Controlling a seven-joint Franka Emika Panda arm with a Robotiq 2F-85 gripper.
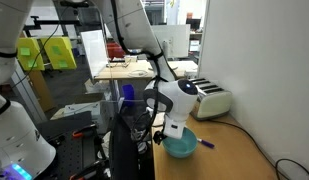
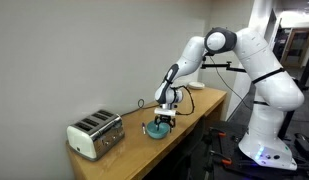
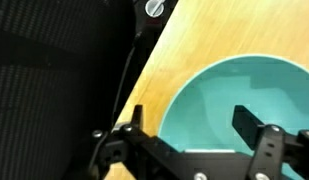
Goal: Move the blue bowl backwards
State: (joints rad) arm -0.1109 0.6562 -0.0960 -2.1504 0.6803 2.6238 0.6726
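Note:
The blue bowl (image 3: 234, 90) is a shallow teal bowl on the wooden table, seen in both exterior views (image 1: 181, 148) (image 2: 158, 131). My gripper (image 3: 194, 122) is open and low over the bowl's rim. One finger is outside the rim over the wood and the other is inside the bowl. The fingers stand well apart and grip nothing. In the exterior views the gripper (image 1: 174, 131) (image 2: 164, 119) points down right on top of the bowl.
A silver toaster (image 1: 212, 100) (image 2: 96, 134) stands on the table (image 1: 239, 155) next to the wall. A small blue-purple pen (image 1: 206, 142) lies beside the bowl. A black chair (image 1: 129, 140) is at the table's edge. A cable (image 3: 129, 70) runs along the edge.

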